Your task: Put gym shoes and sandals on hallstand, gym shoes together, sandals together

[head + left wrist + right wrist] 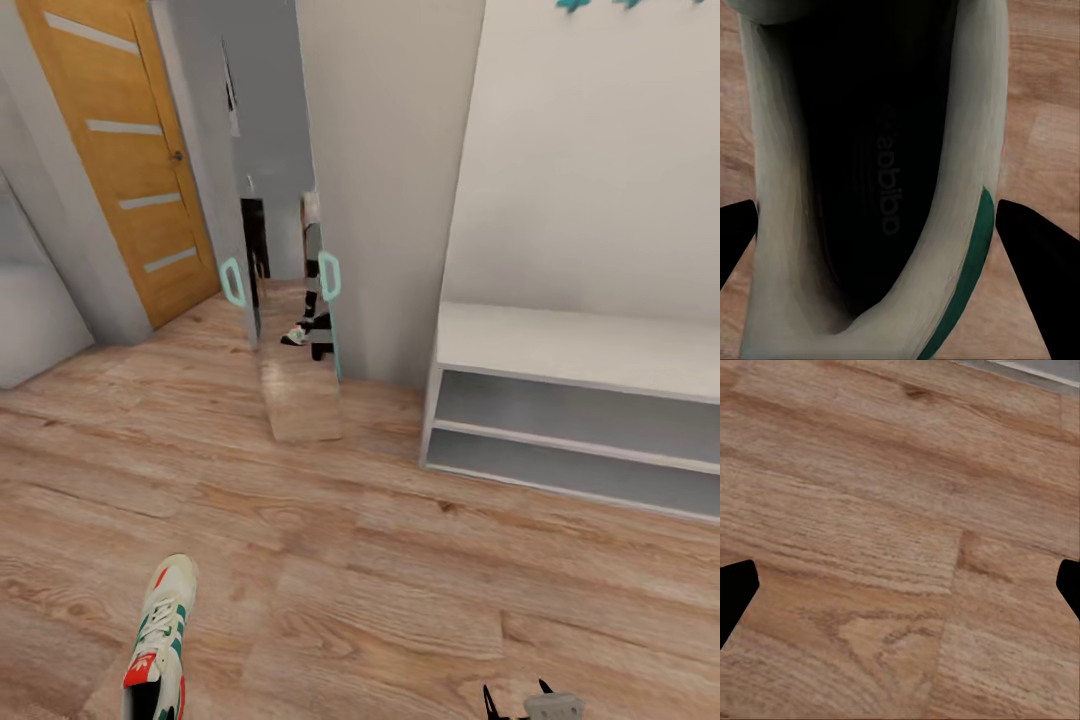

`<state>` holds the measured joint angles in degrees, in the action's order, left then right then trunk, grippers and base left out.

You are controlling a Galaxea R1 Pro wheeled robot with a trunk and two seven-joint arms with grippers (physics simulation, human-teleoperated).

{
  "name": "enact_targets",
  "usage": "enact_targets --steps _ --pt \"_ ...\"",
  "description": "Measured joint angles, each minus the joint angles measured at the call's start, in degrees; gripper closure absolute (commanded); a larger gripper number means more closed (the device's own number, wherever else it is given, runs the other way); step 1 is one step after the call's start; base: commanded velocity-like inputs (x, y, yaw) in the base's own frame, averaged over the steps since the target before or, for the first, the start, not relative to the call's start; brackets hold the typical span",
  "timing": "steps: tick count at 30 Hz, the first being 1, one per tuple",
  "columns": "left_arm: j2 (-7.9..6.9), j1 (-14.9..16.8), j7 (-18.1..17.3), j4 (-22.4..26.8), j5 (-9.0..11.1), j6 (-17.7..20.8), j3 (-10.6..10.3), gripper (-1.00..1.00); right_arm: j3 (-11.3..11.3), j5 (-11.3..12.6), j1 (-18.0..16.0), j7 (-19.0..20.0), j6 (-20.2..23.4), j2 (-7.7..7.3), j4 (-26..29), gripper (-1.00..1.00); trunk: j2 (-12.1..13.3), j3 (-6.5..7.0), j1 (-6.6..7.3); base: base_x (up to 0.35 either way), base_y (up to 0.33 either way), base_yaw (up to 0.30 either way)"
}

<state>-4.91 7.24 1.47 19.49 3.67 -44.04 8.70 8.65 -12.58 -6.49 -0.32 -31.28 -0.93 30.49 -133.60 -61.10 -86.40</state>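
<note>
Head view: corridor floor of light wood planks spans the scene, with the hallstand at the right against the pale wall, its bench top and two low open shelves bare of shoes. An orange door stands at the far left, and a narrow mirror with mint handles sits between door and hallstand. One gym shoe appears at the lower left, toe pointing away from the robot, heel patch toward the bottom edge; its long axis runs roughly front to back, well apart from the hallstand and diagonally across the floor from it. Whether it rests on the planks or is lifted cannot be told from this view.

Left wrist view: the same gym shoe lies lengthwise between the two dark fingers of the left gripper, its open mouth facing the camera and its green stripe toward one finger. The fingers straddle the shoe's width, spread about as wide as the shoe; contact with its sides cannot be confirmed.

Right wrist view: the right gripper points at bare floor, fingers spread wide with nothing between them; a pale edge of the hallstand is near.

Judgement: the left arm is the one on the shoe, and the hallstand lies ahead and to the right.
</note>
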Motion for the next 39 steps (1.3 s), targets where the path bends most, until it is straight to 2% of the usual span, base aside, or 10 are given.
enact_targets --steps 11,39 --pt "0.0 0.0 -0.01 -0.01 0.0 -0.04 0.0 1.0 0.01 0.0 0.0 0.0 0.0 -0.01 0.02 -1.0 0.0 0.0 -0.01 0.13 0.233 0.275" --pt "0.0 0.01 -0.01 -0.02 0.0 0.06 -0.01 1.0 0.11 0.0 0.01 0.0 0.0 -0.06 0.29 -1.0 0.0 0.0 -0.02 0.005 0.008 0.275"
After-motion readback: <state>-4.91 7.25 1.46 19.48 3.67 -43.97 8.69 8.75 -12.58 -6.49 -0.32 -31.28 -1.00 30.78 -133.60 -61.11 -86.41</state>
